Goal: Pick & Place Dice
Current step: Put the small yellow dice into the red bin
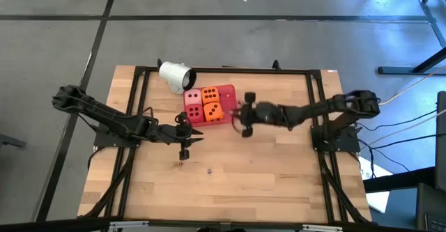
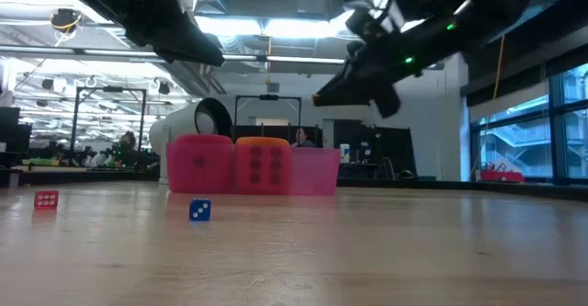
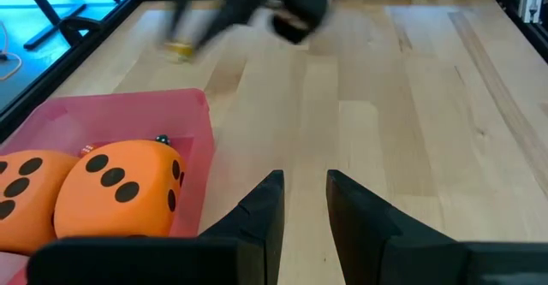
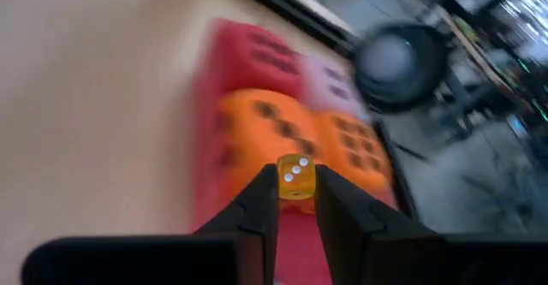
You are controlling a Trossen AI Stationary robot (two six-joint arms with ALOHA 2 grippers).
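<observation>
The four soft dice sit packed in the red tray: pale pink, orange, red, orange. In the low view I see the pink-red die and an orange one. My right gripper hovers at the tray's right edge, shut on a small yellow die. My left gripper hangs near the tray's near-left corner, slightly open with nothing between its fingers. My right gripper pinches the small yellow die between its two fingertips, one on each opposite side face, with the three-pip face showing. The fingers come from the table's right, slanting toward the tray. The die is lifted clear, above the tray's right edge.
A white cup lies on its side at the tray's far-left corner. A small red die and a small blue die lie on the bare wood nearer the near edge. A black frame borders the table.
</observation>
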